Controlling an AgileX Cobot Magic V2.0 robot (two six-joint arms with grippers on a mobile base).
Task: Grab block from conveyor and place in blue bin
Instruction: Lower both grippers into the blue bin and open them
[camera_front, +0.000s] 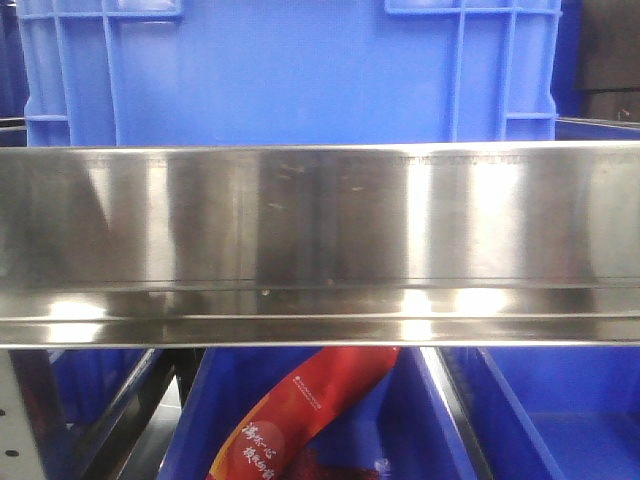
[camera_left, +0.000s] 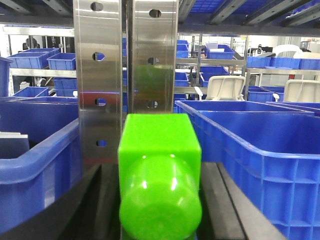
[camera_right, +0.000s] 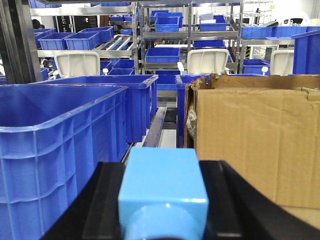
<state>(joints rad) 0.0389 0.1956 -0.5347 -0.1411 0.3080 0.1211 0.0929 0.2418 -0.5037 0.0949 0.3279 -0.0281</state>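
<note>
A bright green block (camera_left: 160, 150) fills the middle of the left wrist view, and my left gripper (camera_left: 160, 200) is shut on it, black fingers (camera_left: 100, 200) pressed to both sides. It hangs in front of a steel post, between a blue bin (camera_left: 260, 150) on the right and another (camera_left: 35, 160) on the left. In the right wrist view my right gripper (camera_right: 162, 200) is shut on a light blue block (camera_right: 162, 175), with a large blue bin (camera_right: 55, 145) just to its left. The conveyor is out of view.
A shiny stainless-steel rail (camera_front: 320, 240) spans the front view, with a blue crate (camera_front: 300, 70) behind it and a red package (camera_front: 300, 410) below. A perforated steel post (camera_left: 125, 75) stands close ahead of the left gripper. A cardboard box (camera_right: 255, 140) is right of the right gripper.
</note>
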